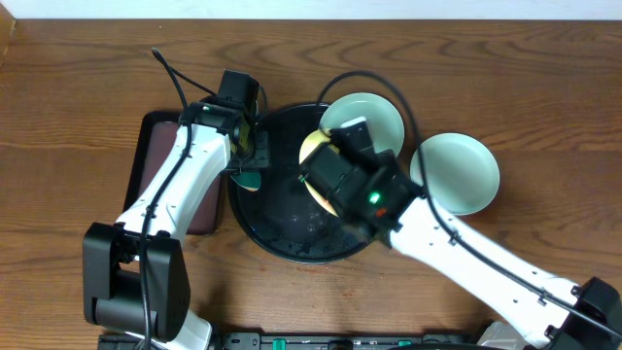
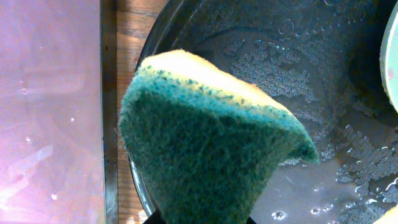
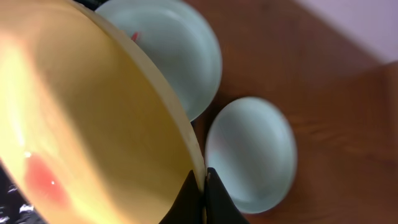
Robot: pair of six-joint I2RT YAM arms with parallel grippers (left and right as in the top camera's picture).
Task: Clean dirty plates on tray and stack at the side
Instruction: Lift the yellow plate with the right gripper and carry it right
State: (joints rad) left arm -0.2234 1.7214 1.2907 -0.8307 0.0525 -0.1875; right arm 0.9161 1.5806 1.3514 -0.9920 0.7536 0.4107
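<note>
Soft even light; wrist close-ups blurred; glints on wet tray (image 2: pixel 298 56)

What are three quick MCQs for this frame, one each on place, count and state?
1. Where does the rightmost mint plate sit?
A. on the table, right of the black tray
B. inside the black tray
C. in a gripper

2. How many mint plates show?
A. one
B. two
C. three

3. What is the right gripper doing?
A. open and empty
B. shut on the rim of the yellow plate
C. shut on nothing

Key:
1 A, wood shows all round it in the overhead view.
2 B, the other mint plate lies at the tray's upper-right edge.
3 B, the fingers pinch the plate's edge in the right wrist view.
</note>
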